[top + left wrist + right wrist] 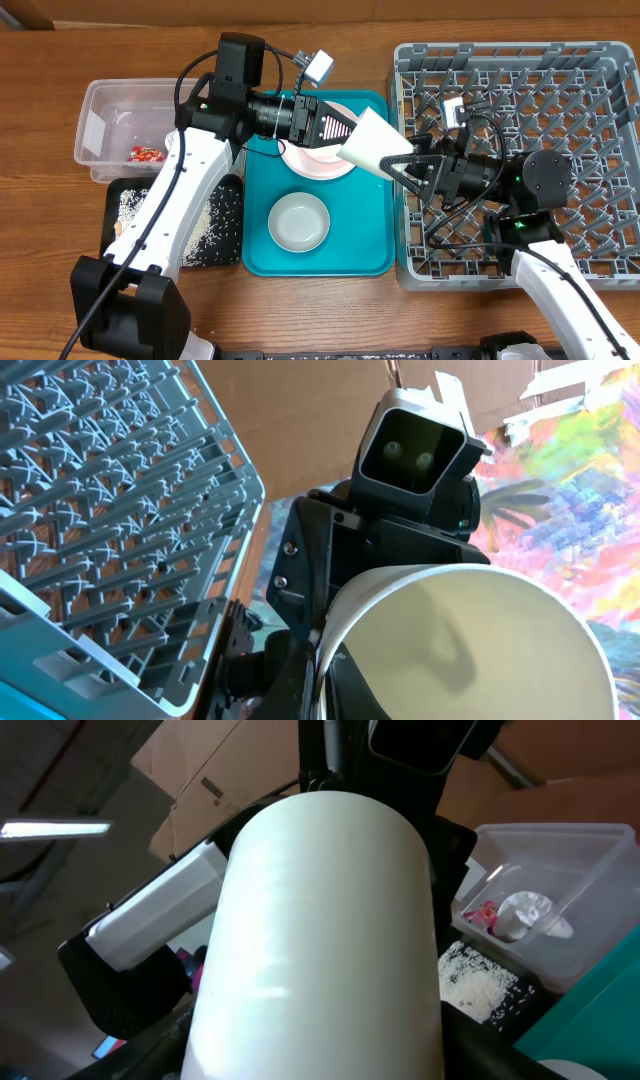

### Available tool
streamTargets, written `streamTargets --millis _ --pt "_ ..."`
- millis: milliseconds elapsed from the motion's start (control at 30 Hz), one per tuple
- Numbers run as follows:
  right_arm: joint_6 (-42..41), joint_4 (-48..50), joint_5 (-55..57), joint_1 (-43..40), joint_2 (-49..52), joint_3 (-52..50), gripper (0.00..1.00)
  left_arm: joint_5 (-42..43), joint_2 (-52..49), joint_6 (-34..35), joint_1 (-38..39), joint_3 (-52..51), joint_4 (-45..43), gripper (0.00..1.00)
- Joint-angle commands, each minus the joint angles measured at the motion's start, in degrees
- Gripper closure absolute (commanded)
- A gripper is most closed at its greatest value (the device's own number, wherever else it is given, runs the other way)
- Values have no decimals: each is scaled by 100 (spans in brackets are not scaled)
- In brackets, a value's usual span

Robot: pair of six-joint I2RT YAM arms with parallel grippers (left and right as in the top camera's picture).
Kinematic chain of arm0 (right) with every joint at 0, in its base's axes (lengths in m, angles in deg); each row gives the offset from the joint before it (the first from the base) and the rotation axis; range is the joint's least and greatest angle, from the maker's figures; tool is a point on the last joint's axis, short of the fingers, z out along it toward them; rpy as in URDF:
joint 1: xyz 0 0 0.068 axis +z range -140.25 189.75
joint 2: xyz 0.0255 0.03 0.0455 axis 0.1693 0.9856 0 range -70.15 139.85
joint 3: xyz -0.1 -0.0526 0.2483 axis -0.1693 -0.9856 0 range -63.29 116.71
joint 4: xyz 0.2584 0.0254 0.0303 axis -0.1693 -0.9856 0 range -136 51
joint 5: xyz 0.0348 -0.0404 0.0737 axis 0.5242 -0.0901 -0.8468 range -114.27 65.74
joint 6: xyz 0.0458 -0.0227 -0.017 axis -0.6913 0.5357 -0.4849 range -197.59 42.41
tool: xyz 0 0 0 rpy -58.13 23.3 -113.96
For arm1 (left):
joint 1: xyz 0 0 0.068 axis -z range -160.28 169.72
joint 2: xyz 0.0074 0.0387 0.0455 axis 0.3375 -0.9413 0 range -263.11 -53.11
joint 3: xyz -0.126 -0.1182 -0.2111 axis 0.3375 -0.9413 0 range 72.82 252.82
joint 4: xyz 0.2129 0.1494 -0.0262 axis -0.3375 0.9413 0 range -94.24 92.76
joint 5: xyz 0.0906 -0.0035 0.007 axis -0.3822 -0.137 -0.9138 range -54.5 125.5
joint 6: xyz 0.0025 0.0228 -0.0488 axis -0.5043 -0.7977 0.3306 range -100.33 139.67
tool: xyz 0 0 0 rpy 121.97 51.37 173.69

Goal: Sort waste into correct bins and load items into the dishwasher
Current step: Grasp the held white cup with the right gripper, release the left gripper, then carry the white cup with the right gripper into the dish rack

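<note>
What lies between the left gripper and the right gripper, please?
The white cup, held by the left gripper, with the right gripper at its far end; the overhead view shows it.

1. Overhead: high above the brown wooden table (pixel 320 300), looking straight down; square grey plastic dish rack (pixel 500 48) at three o'clock, clear plastic rectangular tub (pixel 92 100) at ten.
2. Left wrist: tilted upward, looking into the small white cup (pixel 470 640) from close by; rack at nine o'clock.
3. Right wrist: faces the opposite way, the same cup's outer wall filling it; tub at three o'clock.
</note>
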Motion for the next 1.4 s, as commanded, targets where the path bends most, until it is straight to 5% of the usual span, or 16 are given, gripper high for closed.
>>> streamTargets --millis 0,300,567,900,1100,1233,1367 --pt "13 42 122 44 17 35 33 -44 42 -131 46 101 -26 96" --pt "15 39 234 44 17 33 46 -186 42 -131 50 101 -24 94" --pt "260 -570 374 44 17 35 51 -929 42 -129 -251 101 -31 60" --pt "1064 -1941 1434 42 17 37 52 -1578 42 -131 -754 101 22 54" --pt "1906 -3434 2562 42 17 374 53 -2304 42 -138 -765 101 365 50" --pt "2761 -5320 3589 44 17 1316 52 -2876 42 -332 -750 101 730 49" --pt "3366 -6854 4763 44 17 2275 53 -3410 42 -407 -750 101 1027 36"
